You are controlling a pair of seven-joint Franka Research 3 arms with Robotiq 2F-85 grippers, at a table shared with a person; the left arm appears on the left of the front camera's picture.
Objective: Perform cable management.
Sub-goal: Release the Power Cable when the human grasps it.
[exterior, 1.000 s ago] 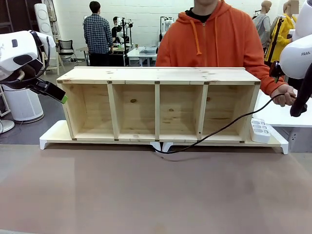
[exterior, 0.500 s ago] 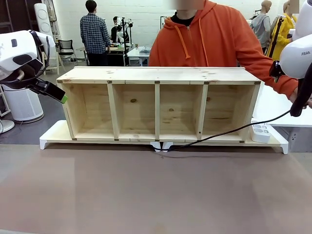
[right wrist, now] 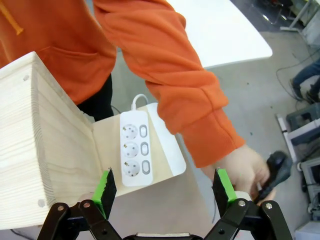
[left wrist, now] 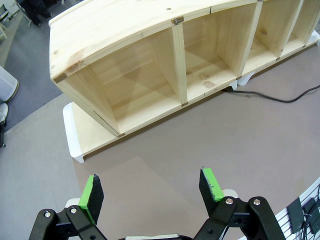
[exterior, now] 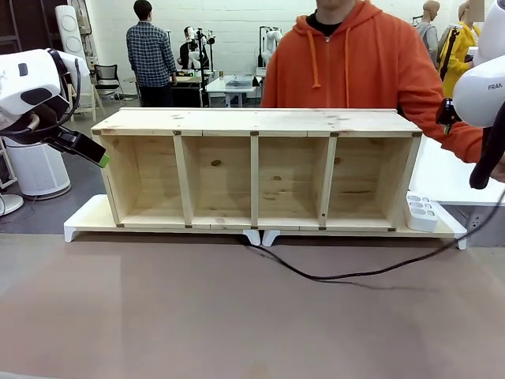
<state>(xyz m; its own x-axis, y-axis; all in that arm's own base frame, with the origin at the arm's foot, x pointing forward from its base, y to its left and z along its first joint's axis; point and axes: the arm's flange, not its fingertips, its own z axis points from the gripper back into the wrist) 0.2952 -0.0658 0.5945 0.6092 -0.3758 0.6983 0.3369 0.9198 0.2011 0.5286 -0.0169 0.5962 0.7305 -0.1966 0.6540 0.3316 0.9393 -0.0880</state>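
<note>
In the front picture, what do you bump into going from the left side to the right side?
left gripper → wooden shelf → white power strip → right arm

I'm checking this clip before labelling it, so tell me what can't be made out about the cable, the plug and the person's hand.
- Cable, front view: its right end runs behind the right arm and off the picture's edge.
- Plug, right wrist view: the person's hand wraps it, so its prongs are hidden.
- Cable's near end, front view: it disappears under the white base below the wooden shelf.
- Power strip, right wrist view: its white lead passes behind the shelf.
</note>
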